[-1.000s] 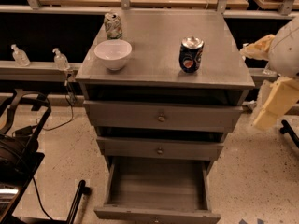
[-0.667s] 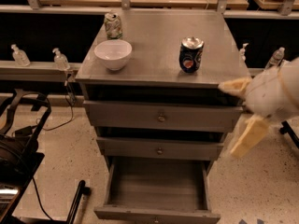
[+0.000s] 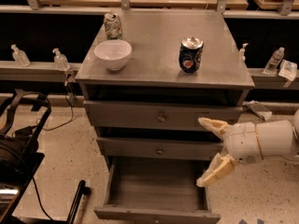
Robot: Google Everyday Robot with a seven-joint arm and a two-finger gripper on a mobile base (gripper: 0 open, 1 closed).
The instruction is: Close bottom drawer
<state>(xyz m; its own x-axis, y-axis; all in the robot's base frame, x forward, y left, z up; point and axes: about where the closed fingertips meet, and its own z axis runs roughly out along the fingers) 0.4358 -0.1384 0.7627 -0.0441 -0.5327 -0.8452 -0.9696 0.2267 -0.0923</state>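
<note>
Gripper (image 3: 201, 152) beside open bottom drawer (image 3: 154, 191), fingers (image 3: 217, 171) spread

On the cabinet (image 3: 159, 71), at upper centre of the frame, a bowl (image 3: 112, 54) sits at the left with a can (image 3: 112, 25) behind it and a soda can (image 3: 190, 55) to the right. The bottom drawer (image 3: 156, 192) juts out at lower centre. The tool (image 3: 202, 152) hangs at lower right, just above that drawer's right wall, fingers apart.

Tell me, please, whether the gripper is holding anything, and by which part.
Nothing is held. The gripper is open with nothing between its fingers, at the right side of the cabinet, over the right edge of the open bottom drawer.
</note>
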